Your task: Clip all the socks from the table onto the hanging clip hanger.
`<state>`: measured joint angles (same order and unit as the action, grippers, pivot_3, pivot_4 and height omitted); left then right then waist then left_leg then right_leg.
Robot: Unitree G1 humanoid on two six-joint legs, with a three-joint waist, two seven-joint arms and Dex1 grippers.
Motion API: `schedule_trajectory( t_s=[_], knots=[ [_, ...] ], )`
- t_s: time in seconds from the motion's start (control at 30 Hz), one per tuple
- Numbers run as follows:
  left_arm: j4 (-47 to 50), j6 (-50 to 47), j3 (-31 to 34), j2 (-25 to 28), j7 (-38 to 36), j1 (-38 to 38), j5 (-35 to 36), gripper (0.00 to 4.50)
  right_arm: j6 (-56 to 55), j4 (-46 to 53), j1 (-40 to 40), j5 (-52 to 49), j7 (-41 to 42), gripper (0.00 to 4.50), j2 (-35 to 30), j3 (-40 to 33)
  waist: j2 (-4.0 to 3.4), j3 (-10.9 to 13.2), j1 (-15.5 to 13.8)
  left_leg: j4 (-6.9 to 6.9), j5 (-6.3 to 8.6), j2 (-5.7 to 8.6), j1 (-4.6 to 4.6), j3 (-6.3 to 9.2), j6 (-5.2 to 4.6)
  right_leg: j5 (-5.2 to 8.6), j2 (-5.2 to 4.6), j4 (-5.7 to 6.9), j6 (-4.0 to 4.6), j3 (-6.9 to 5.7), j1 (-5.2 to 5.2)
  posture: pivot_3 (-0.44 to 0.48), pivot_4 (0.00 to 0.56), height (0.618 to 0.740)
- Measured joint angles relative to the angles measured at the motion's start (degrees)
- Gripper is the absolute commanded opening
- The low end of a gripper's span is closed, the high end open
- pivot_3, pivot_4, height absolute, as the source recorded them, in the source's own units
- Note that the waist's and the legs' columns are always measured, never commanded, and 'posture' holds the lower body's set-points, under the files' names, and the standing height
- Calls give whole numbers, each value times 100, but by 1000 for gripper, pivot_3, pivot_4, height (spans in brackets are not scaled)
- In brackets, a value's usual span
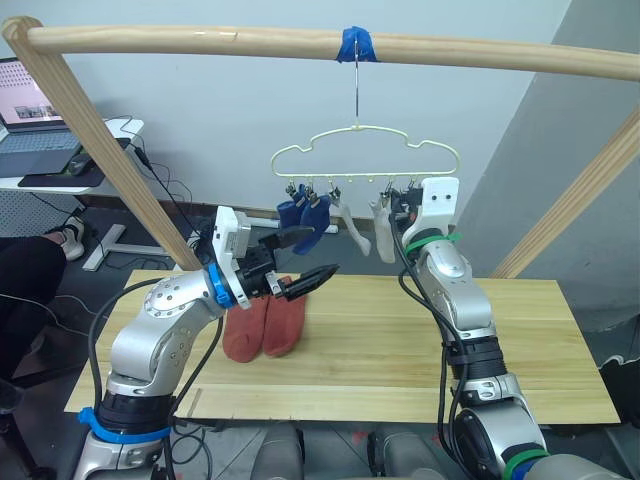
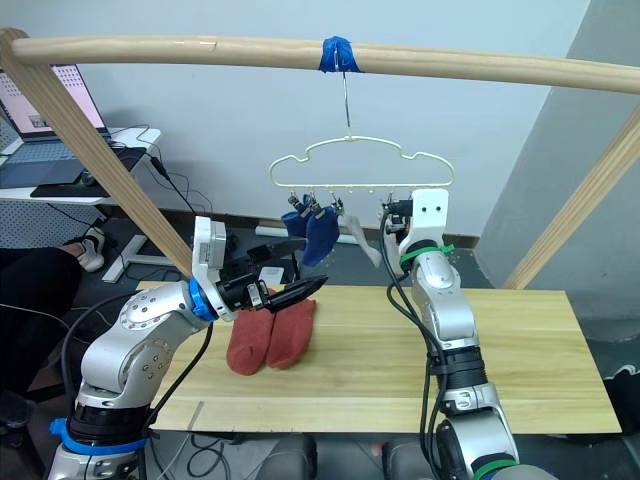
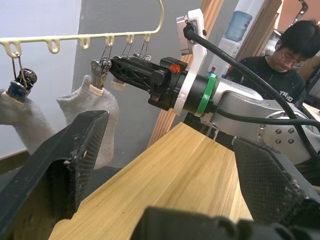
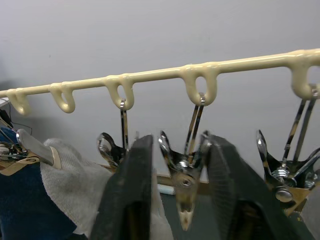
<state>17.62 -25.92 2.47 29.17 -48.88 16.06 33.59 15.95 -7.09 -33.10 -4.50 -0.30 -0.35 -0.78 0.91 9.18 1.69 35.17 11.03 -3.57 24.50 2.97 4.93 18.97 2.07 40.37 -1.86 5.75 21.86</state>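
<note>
Squeezing a free small metal clip open is the step in hand, as I judge it: the right gripper stands at the straight bottom bar of the thin pale yellow wire clip hanger, its black fingers parted on either side of that clip's sprung wings, not yet clenched. To do it well, I would press squarely on both wings so the smooth chrome cannot slip out sideways, and hold the light, free-swinging hanger steady.

Below the hanger and toward its left end, the left gripper hovers with fingers released and spread, grasping nothing. Directly beneath it, two soft rust-red knit socks lie flat, side by side and touching, on the light plank wooden bench. On the hanger itself, two blue socks hang from its left clips and two light grey ones from clips nearer the middle, drooping limply. The hanger's long hook hangs from a round pale wooden pole at a wrap of blue tape.
</note>
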Motion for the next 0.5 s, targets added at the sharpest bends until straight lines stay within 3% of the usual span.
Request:
schedule_trajectory(
  t_s=[0.07,0.5],
  knots=[
    [0,0,0,0,0,0,-2,4500,-1,0,0,1,-10,3431,0,-3,0,0,0,0,0,0,0,0,0,0,0,0,0,0,0,76,145,740],
    [-1,0,-3,-6,0,13,-24,4500,-4,-70,-104,0,-29,3431,13,-18,0,0,2,-1,0,0,0,-1,0,0,0,-1,0,1,1,79,141,740]
  ],
)
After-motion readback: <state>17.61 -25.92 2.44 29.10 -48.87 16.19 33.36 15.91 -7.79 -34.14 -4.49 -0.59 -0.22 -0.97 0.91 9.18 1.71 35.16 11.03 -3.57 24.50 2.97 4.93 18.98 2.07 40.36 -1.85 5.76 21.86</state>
